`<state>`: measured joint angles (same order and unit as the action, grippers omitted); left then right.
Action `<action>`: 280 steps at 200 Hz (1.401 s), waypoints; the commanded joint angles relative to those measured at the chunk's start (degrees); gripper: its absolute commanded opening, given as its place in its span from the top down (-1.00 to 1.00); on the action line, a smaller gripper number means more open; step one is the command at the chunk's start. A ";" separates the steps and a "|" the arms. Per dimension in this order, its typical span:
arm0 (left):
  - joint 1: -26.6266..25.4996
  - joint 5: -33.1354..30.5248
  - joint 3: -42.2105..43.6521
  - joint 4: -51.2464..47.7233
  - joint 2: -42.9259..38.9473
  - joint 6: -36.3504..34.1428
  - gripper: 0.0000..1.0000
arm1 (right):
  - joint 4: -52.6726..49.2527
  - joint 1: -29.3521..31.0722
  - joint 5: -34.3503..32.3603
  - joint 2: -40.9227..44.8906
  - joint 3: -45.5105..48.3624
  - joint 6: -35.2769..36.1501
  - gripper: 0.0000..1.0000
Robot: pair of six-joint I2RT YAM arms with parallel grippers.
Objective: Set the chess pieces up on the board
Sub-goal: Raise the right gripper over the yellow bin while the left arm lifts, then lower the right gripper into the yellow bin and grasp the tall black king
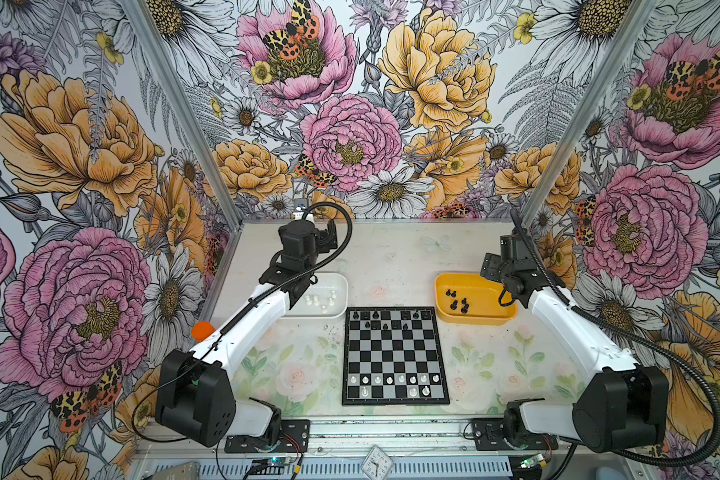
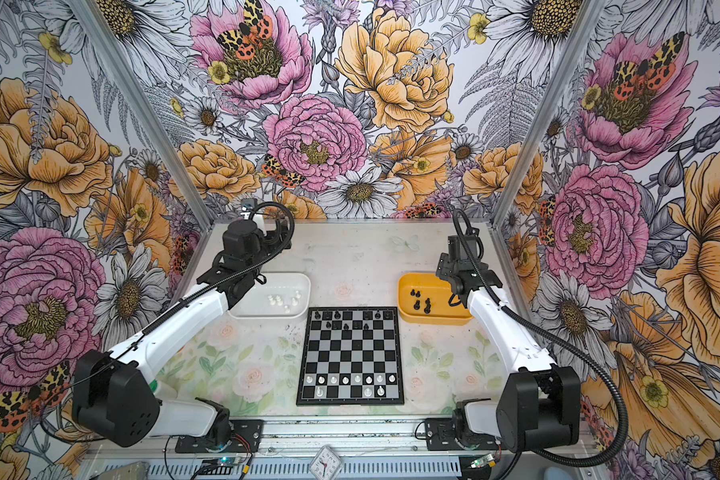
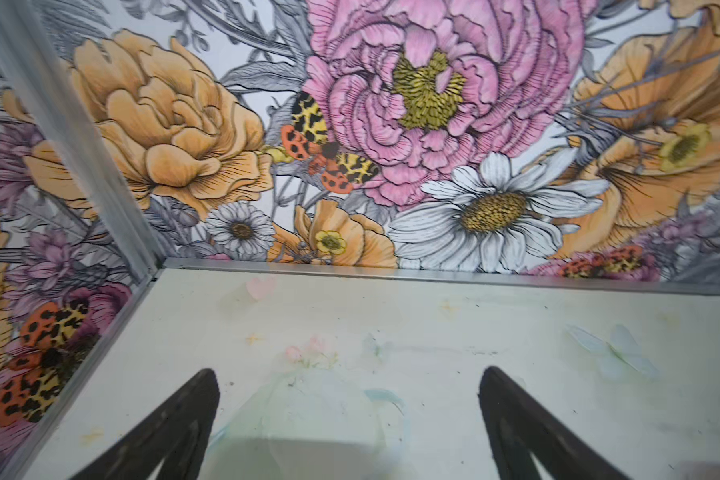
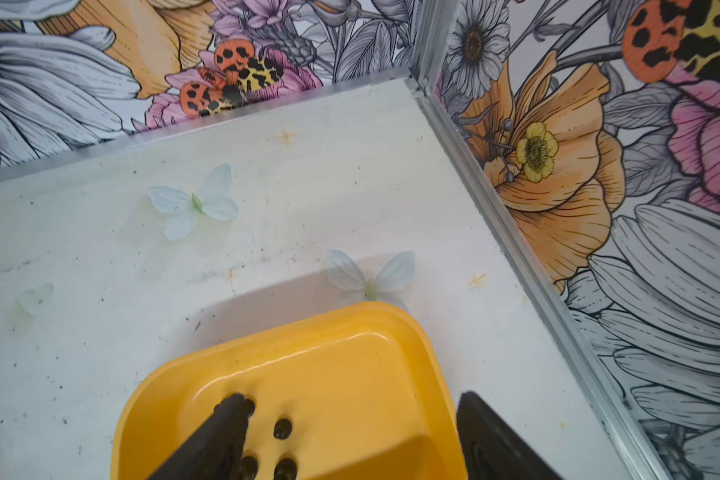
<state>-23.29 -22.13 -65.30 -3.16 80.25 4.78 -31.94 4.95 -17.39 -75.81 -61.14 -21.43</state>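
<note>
- Evidently the step in hand is fetching another black piece. The right gripper hangs over the yellow tray with its jaws apart and nothing between them. One finger is above the loose black pieces, and the other seems to be past the tray's wall.
- In both top views those pieces cluster at the end of the tray nearer the board. The tray sits just beside the board's far right corner.
- On the board, black men stand in the two far rows, with gaps between them. White men fill one near row, and only a few stand in the row behind it.
- The left gripper is wide and empty over bare table, beyond the white tray. Several white pieces lie in that tray.
- The next move probably calls for shifting the right gripper until one piece is centred between its fingers, then lowering it and narrowing the jaws.
- The pieces are tiny and close together, so a neighbour could easily be knocked or pinched along with the chosen one.
- The piece would then go to an open square in the far rows and be set down upright.
</note>
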 commanded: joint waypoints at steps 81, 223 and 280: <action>-7.47 1.82 -2.07 -9.17 3.34 9.07 -0.98 | -9.32 2.41 14.10 -4.94 -0.83 -7.35 0.06; -9.12 3.41 -2.12 -9.67 4.59 9.39 -0.98 | -12.09 3.14 17.19 -12.57 2.40 -8.45 0.25; -9.17 3.06 -2.38 -10.03 4.41 9.02 -0.98 | -12.02 3.15 15.81 -14.75 -0.60 -7.14 0.25</action>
<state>-32.03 -19.68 -67.68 -12.71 85.03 13.58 -44.36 7.70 -0.62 -88.99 -58.83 -29.34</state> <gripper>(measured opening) 0.989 0.376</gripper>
